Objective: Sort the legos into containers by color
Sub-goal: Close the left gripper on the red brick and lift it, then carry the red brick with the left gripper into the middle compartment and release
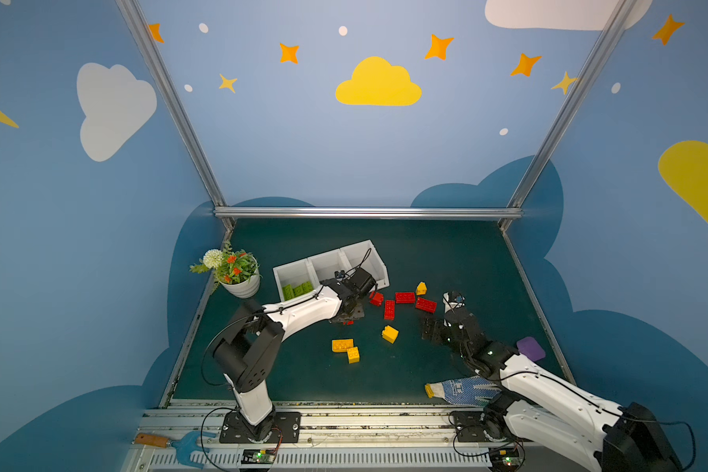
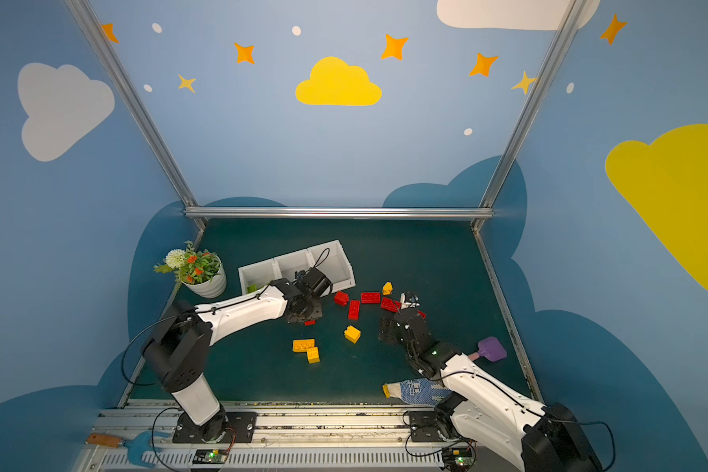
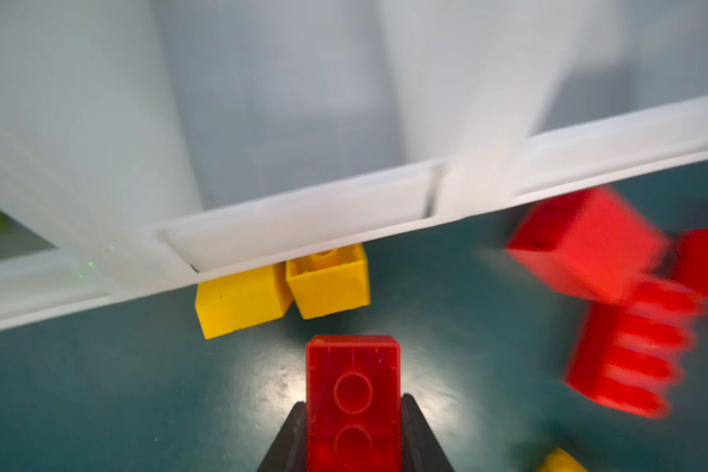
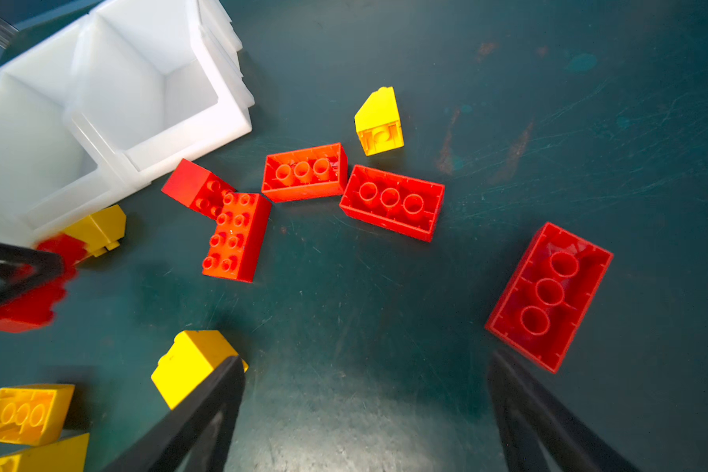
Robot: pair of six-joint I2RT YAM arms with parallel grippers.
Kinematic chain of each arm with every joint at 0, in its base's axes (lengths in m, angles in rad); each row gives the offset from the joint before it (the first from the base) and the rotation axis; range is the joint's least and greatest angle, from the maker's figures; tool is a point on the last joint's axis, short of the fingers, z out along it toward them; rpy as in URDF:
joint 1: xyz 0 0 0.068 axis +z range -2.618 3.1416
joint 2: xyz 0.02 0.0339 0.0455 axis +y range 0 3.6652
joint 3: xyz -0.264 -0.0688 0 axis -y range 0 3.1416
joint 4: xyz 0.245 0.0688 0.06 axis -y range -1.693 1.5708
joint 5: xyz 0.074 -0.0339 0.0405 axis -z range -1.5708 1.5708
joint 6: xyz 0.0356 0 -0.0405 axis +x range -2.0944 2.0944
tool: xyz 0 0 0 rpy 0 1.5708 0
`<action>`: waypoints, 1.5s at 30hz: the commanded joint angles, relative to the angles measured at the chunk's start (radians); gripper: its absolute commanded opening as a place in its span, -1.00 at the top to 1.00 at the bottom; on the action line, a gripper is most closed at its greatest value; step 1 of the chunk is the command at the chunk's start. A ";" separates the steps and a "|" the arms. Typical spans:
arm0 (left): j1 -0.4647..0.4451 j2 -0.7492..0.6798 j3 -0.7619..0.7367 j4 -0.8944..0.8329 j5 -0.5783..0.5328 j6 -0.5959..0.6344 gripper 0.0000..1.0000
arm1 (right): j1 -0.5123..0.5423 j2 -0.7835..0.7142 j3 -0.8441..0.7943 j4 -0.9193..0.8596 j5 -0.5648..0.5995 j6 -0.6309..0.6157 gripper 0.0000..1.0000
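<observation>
Closest to our lens, in the left wrist view, a held red brick fills the left gripper. Its hollow underside faces us and both dark fingers press against its long sides. It is clear of the tabletop.

We take the containers as our landmark and read both top views from left to right. A white flower pot stands just left of them. In their left-end bin lie green bricks. The left gripper hangs just in front of their middle bin, and two yellow bricks, touching each other, rest against their front wall there.

Off the containers' right front corner we see four red bricks in a loose arc, the two nearest the containers touching. A sloped yellow brick sits just behind the arc's right end. Well in front of the containers lie an L-shaped yellow pair and, right of it, a yellow cube.

Farther right of the containers, the right gripper stands wide open above bare tabletop. The yellow cube is beside one finger and a fifth red brick, hollow side up, is just beside the other. Farthest right of the containers lie a purple-headed object and, nearer the arm bases, a blue-dotted glove.
</observation>
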 commanded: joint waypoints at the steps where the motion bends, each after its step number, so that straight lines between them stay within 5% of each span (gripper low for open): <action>1: 0.001 -0.064 0.046 -0.048 -0.008 0.050 0.34 | -0.004 0.012 0.033 0.020 -0.007 -0.007 -0.81; 28: 0.269 0.147 0.330 -0.118 0.065 0.180 0.21 | -0.003 0.004 0.036 0.014 -0.015 -0.018 -0.81; 37: 0.273 0.158 0.374 -0.144 0.044 0.177 -0.21 | -0.005 -0.008 0.035 0.008 -0.026 -0.042 -0.80; 45: 0.270 -0.051 0.302 -0.152 0.064 0.171 -0.47 | -0.004 0.016 0.055 0.028 -0.113 -0.142 -0.80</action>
